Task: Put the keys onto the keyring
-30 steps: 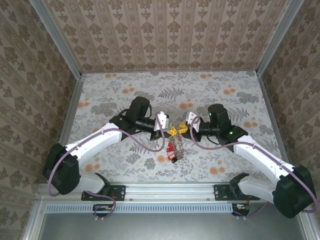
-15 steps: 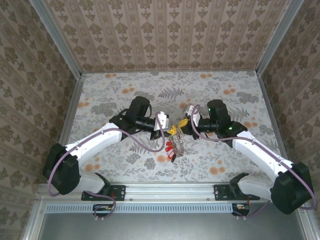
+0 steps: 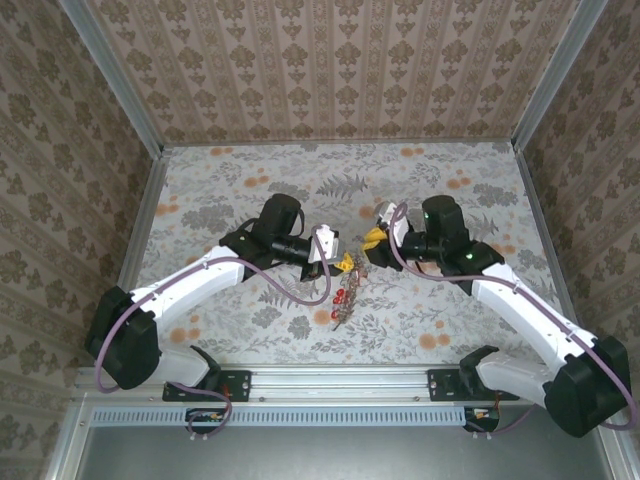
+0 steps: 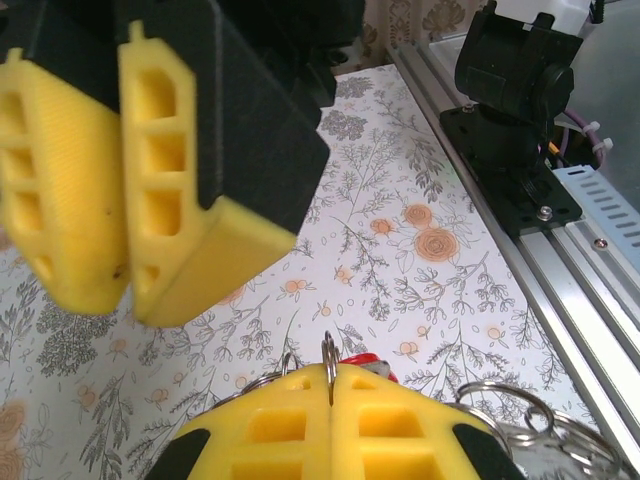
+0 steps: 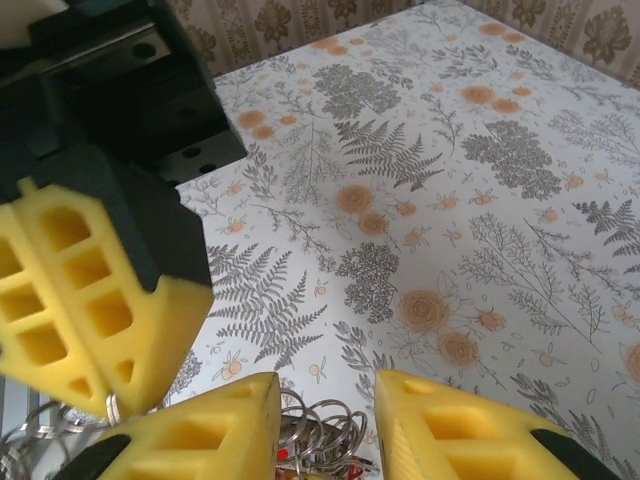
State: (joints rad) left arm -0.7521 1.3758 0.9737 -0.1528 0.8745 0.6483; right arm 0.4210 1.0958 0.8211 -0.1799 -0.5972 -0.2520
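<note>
Top external view. Shows the white-and-black left arm (image 3: 200, 280) and right arm (image 3: 520, 310) bent inward over a floral-patterned table (image 3: 470, 170). Puts the left gripper (image 3: 343, 262), with yellow ribbed plastic fingers, just beside the right gripper (image 3: 373, 240), apart by a small gap. Finds the keyring, a chain-like bunch of small silver rings, hanging from the left gripper, with a cluster of small red-headed keys (image 3: 340, 300) dangling along it toward the near edge. Cannot tell contact between its lower end and the table.

Left wrist view. Confirms the left gripper's fingers (image 4: 400, 425) pressed together, pinching the thin edge of the keyring, upright in the seam between them. Catches 1 red plastic key head (image 4: 365, 358) just behind the fingers and several small silver split rings (image 4: 505, 405) bunched at the right. Places the right gripper above and to the left, tips pointing down toward the keyring, not touching it. Takes in a black arm base (image 4: 515, 75) bolted to an aluminium rail (image 4: 590, 250) at the table edge.

Right wrist view. Shows the right gripper's 2 yellow fingers spread apart, with a tangle of small silver rings visible lower down through the gap. Finds both fingers of the left gripper at left, a sliver of metal ring poking from under them.
</note>
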